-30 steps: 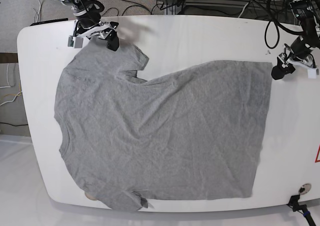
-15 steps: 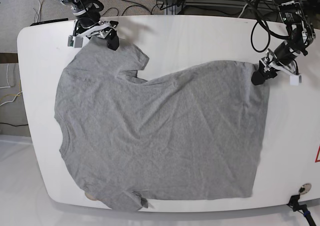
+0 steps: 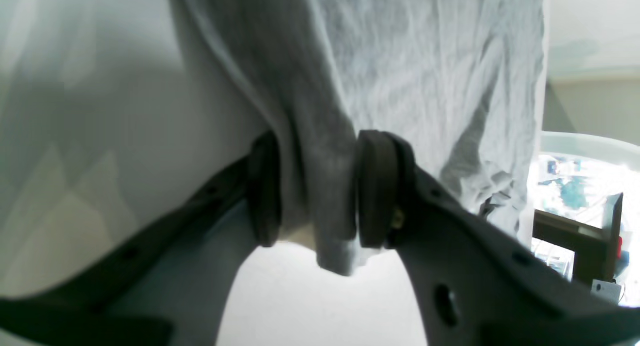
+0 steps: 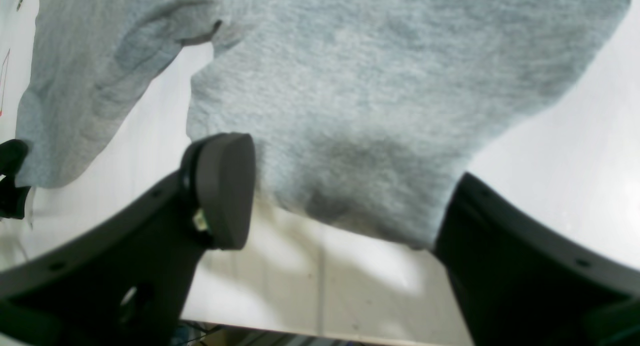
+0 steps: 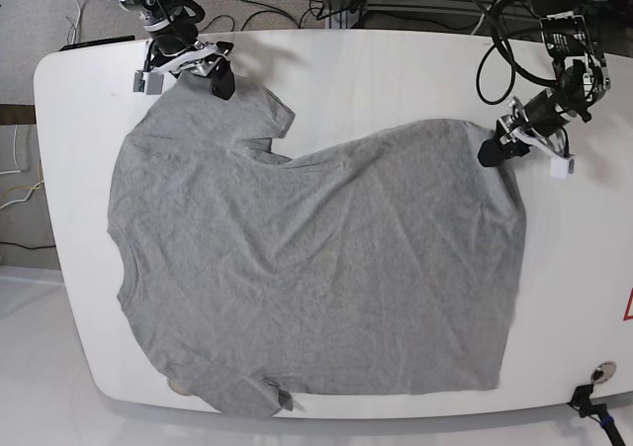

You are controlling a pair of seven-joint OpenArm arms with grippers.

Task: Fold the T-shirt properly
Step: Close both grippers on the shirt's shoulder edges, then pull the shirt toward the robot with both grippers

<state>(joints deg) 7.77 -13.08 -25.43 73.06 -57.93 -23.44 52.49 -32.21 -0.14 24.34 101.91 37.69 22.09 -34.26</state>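
A grey T-shirt [image 5: 326, 268] lies spread on the white table [image 5: 396, 70], collar toward the left and hem toward the right. My left gripper [image 5: 492, 154] is at the hem's far corner. In the left wrist view this gripper [image 3: 317, 206] is closing on a bunched fold of the T-shirt [image 3: 325, 186], which lies between both pads. My right gripper [image 5: 203, 70] is at the far sleeve. It stands open in the right wrist view [image 4: 345, 206], with the sleeve's edge [image 4: 360, 196] lying between its fingers [image 4: 225, 186] and flat on the table.
Cables and stands [image 5: 415, 1] crowd the area behind the table's far edge. A red triangular mark [image 5: 627, 308] and a round fitting [image 5: 600, 373] sit near the right edge. The near sleeve [image 5: 262, 397] reaches the front edge.
My left gripper has moved left from beside the hem onto its far corner and is closing on it, drawing that corner slightly inward. The right gripper has stayed at the sleeve.
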